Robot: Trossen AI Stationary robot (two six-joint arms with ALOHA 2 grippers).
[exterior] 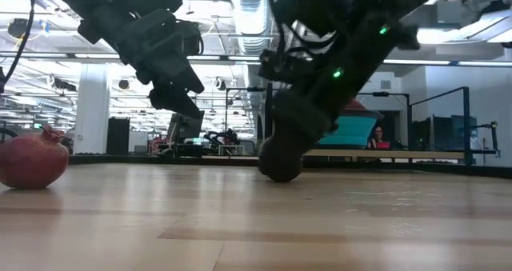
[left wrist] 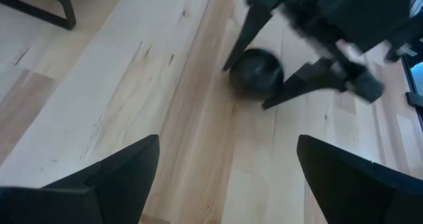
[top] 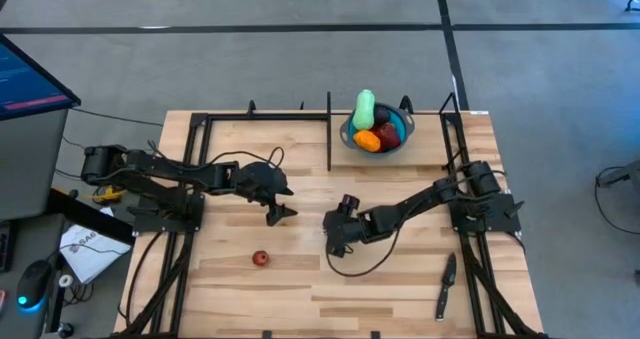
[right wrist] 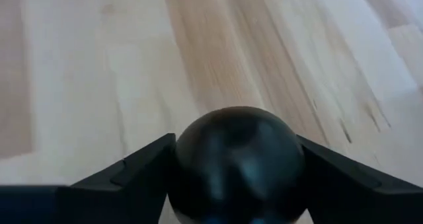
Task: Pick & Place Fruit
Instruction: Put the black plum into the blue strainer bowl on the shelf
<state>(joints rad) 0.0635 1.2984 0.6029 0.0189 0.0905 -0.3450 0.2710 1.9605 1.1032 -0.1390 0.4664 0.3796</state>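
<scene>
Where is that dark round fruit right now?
The dark round fruit sits on the table near its middle, between the right pincer's fingers.

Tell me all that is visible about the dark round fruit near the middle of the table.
The dark round fruit is a small, smooth ball, almost black, with a dull sheen like plastic. It rests on the wooden table near its middle, in front of the blue bowl. The right tool stands over it with one finger on each side, close against it. It is not lifted yet.
</scene>
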